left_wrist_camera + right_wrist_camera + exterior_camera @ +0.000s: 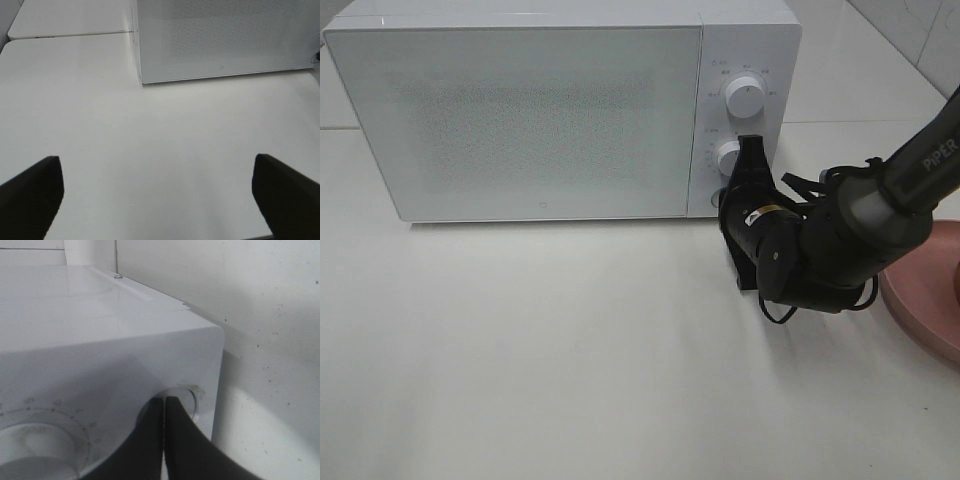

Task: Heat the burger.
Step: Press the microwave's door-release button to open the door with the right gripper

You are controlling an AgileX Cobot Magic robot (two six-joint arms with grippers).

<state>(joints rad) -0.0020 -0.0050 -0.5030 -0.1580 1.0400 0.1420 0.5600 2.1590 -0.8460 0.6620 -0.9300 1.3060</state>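
Right hand [751, 150], closed, points at the microwave [520, 120] control panel, seemingly touching it; left hand [157, 175] hangs open.

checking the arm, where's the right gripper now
In the exterior high view, the right gripper, shut, points at the microwave control panel, beside the lower knob.

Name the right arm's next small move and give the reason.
Probably push the shut right end effector straight in on the round button near the edge of the microwave panel. Its tips sit right at that button and the door is closed, so a short press seems the likely way to release the door.
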